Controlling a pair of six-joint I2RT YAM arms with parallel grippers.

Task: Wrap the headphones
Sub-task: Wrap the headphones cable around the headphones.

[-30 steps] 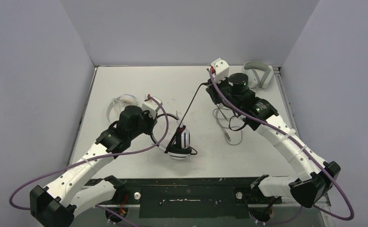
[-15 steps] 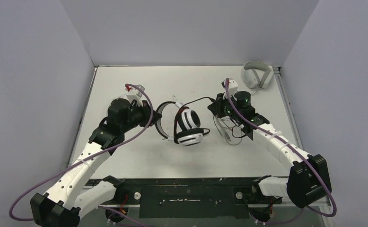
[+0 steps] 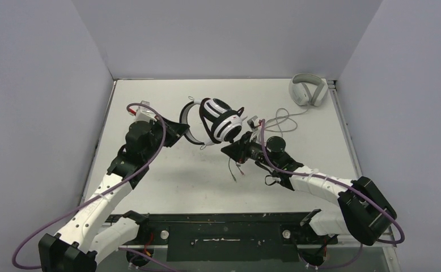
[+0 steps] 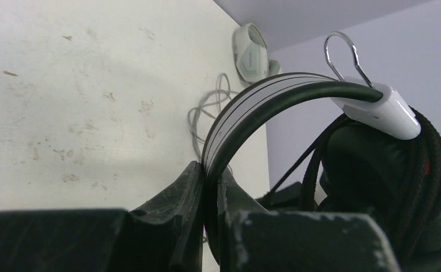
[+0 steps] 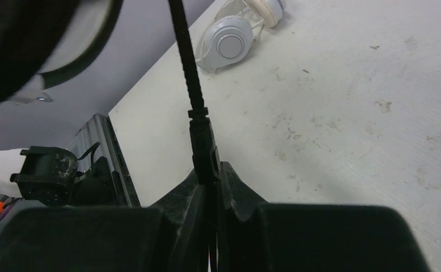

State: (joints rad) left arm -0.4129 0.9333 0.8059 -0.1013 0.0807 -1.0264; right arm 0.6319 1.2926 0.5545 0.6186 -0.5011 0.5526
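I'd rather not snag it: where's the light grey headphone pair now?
Top view: the light grey headphones lie in the far right corner of the table, their grey cable looping toward the middle.

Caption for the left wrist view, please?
Left gripper clamped on the black-and-white headset by its headband, black cable wound around an ear cup; grey headphones lie beyond.

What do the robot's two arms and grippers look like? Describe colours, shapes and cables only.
The left arm and right arm have white tubular links joined by chunky black joint housings. A purple cable loops loosely along each. The left gripper and right gripper each have two black, wedge-shaped fingers with scuffed, pale-worn edges.
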